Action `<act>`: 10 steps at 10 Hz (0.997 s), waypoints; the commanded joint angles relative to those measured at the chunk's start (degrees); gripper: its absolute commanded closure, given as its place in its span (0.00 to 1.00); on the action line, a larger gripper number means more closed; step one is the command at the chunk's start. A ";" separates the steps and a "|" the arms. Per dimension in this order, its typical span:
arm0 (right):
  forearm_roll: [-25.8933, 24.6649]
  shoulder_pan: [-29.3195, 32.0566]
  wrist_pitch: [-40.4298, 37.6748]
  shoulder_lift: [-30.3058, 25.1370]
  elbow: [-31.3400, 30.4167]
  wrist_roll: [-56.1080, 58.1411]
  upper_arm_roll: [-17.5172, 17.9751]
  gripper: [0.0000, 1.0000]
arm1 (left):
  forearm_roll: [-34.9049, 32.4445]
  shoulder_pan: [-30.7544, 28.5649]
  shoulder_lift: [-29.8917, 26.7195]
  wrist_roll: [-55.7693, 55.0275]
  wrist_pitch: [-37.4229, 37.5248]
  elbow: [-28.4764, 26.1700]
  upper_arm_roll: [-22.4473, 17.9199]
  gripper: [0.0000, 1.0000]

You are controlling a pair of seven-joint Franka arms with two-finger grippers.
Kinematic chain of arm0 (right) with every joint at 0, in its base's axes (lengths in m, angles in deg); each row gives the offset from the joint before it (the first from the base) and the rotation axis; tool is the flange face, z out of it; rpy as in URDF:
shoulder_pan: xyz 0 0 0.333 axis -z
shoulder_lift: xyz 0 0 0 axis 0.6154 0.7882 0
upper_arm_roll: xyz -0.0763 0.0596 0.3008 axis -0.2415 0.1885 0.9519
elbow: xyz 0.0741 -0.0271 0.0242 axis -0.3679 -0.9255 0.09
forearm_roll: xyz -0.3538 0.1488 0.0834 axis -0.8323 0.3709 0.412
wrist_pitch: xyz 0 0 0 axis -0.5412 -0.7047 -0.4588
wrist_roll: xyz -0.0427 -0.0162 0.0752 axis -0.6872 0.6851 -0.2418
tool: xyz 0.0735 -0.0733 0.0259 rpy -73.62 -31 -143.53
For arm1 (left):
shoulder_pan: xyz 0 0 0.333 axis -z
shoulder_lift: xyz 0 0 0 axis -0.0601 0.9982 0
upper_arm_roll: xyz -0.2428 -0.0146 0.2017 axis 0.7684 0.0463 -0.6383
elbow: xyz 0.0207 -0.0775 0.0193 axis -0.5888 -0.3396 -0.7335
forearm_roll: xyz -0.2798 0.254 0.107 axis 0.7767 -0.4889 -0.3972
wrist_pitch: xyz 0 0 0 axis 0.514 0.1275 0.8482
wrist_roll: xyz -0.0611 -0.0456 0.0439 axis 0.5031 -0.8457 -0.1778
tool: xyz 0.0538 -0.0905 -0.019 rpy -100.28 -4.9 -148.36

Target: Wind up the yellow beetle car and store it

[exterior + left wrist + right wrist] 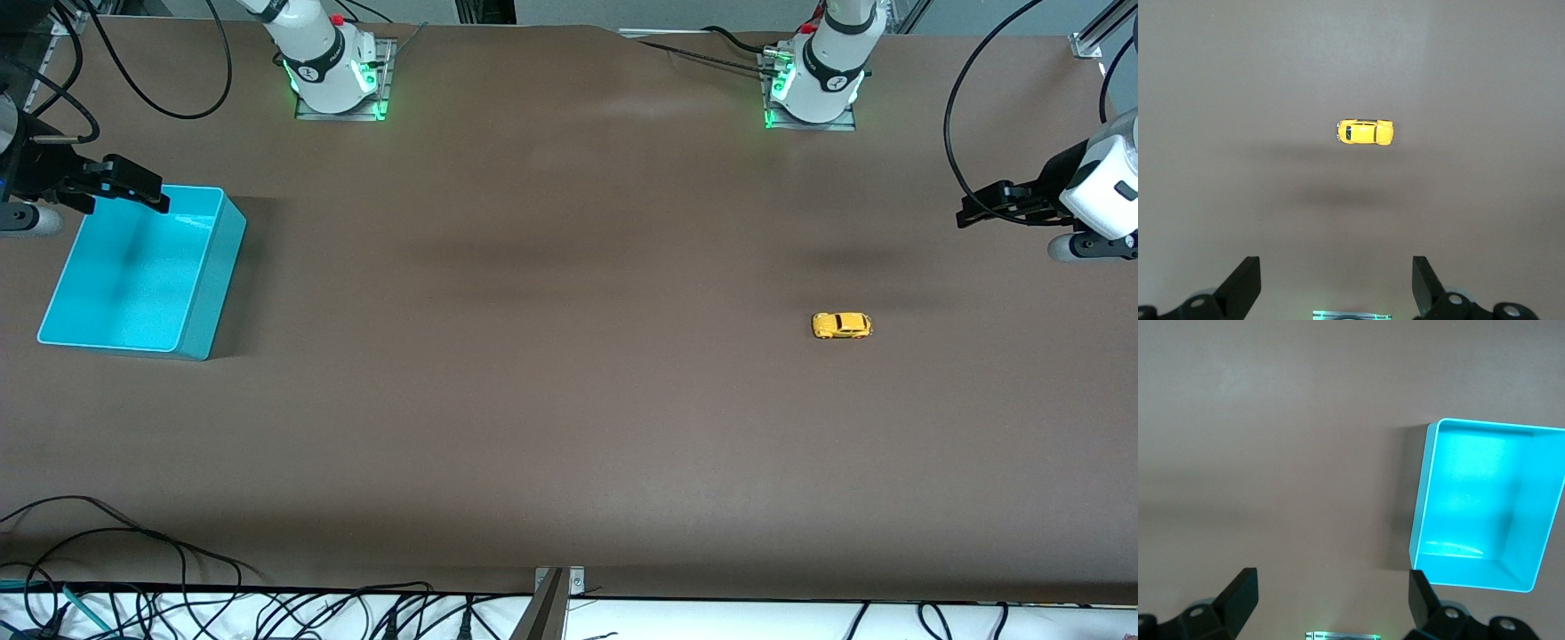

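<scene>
Yellow beetle car (841, 325) sits well apart from raised, spread left claw (971, 211).

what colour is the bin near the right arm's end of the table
Teal bin, bright turquoise inside and out; it shows best in the right wrist view.

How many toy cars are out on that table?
1. The yellow car sits on the bare table toward the left arm's end, well apart from the teal bin. The bin looks empty, so none seems hidden.
</scene>
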 commanded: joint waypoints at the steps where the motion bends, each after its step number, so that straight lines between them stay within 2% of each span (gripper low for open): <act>1: 0.94 0.15 -0.60 -0.69 0.28 -0.66 0.07 0.00 | 1.68 -0.31 -0.56 1.32 -0.75 -0.89 0.10 0.00; 10: 2.08 0.23 -0.86 -0.43 0.54 -0.13 -0.46 0.00 | 1.68 -0.31 -0.03 1.32 -0.67 -0.97 0.19 0.00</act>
